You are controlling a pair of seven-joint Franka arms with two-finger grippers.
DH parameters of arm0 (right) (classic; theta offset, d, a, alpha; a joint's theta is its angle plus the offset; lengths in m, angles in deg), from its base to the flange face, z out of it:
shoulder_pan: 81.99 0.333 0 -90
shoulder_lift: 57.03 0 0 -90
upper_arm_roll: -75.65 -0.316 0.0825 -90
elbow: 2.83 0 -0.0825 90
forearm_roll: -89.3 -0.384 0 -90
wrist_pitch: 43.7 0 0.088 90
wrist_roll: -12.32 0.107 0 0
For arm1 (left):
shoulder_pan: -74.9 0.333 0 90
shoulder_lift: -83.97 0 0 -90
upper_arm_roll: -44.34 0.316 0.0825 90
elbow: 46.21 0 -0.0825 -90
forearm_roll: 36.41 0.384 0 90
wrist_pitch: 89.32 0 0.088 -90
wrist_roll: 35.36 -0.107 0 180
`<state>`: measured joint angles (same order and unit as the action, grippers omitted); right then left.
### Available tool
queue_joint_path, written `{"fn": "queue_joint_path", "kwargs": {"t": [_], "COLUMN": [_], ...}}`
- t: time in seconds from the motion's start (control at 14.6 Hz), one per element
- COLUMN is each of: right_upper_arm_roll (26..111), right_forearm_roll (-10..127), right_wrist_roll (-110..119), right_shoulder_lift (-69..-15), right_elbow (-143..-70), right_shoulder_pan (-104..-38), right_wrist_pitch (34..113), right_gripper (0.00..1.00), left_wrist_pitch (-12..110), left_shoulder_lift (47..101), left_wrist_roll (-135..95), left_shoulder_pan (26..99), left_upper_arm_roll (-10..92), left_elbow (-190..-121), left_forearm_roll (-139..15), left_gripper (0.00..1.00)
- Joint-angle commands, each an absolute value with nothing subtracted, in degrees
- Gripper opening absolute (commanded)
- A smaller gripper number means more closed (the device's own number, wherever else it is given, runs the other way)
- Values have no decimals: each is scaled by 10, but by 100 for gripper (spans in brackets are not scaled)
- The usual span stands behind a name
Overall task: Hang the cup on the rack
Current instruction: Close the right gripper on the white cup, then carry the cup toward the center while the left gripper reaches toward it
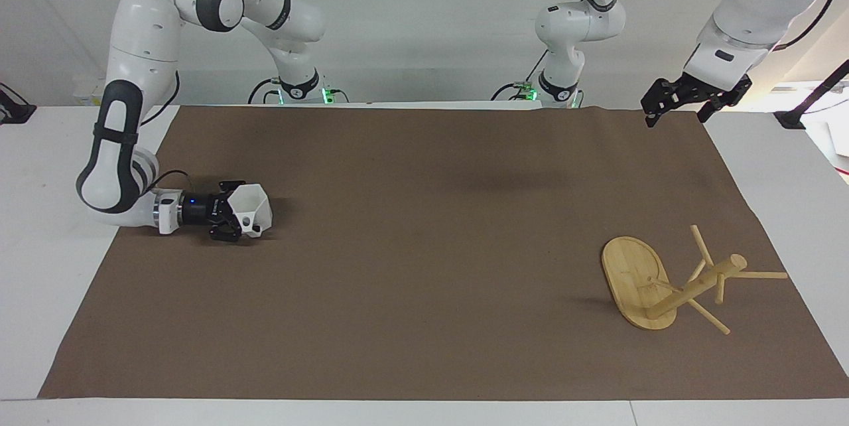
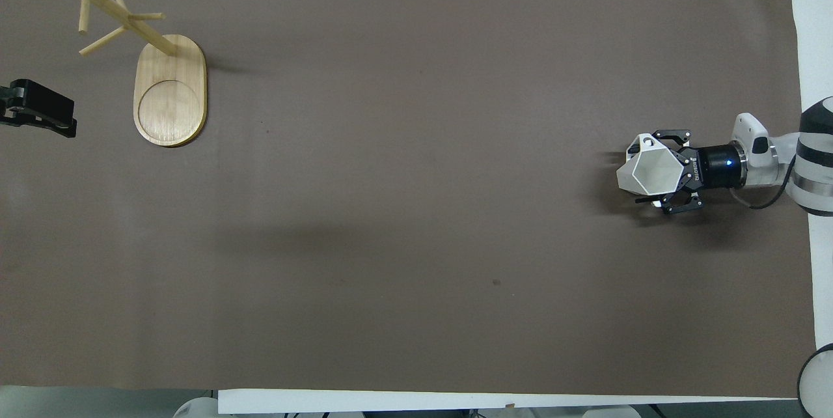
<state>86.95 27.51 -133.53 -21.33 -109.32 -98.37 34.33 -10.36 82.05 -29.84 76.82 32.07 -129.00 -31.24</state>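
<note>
Fingers of the right end effector (image 1: 233, 217) (image 2: 665, 174) stand open around the cup (image 1: 253, 210) (image 2: 651, 169) low over the right arm's end of the table (image 1: 424, 267), forearm lying level. Left end effector (image 1: 670, 102) (image 2: 39, 112) waits raised, fully open. Rack (image 1: 670, 283) (image 2: 163, 79) stands upright near it.

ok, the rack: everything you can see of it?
The rack is a light bamboo mug tree: flat oval base with a round groove, a round post rising from the base's end farther from the robots, and several thin bare pegs. It stands upright on the brown mat at the left arm's end of the table. No cup hangs on it and no gripper touches it.
</note>
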Motion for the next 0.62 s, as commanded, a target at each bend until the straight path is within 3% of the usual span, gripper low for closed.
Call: {"fn": "queue_joint_path", "kwargs": {"t": [0.0,0.07,0.14,0.21,0.27,0.41,0.55], "right_upper_arm_roll": [869,869,869,869,869,860,858], "right_forearm_roll": [265,265,265,265,265,265,264], "right_wrist_roll": [-1348,-1348,-1347,-1343,-1338,-1302,-1235], "right_shoulder_lift": [-229,-229,-229,-230,-231,-260,-292], "right_elbow": [-1115,-1114,-1113,-1113,-1111,-1110,-1108], "right_shoulder_pan": [-985,-984,-984,-984,-984,-954,-914], "right_wrist_pitch": [358,358,359,361,364,379,389], "right_gripper": [99,90,63,45,35,26,26], "left_wrist_pitch": [-98,-100,-106,-123,-132,-117,-40], "left_shoulder_lift": [838,838,839,840,840,841,867], "left_wrist_roll": [-302,-304,-306,-306,-306,-297,-237], "left_shoulder_pan": [769,770,771,773,773,773,764], "left_upper_arm_roll": [319,319,319,319,319,318,316], "left_elbow": [-1308,-1309,-1310,-1310,-1310,-1320,-1376], "left_forearm_roll": [-307,-307,-307,-307,-307,-311,-329], "left_gripper": [100,100,100,100,100,100,100]}}
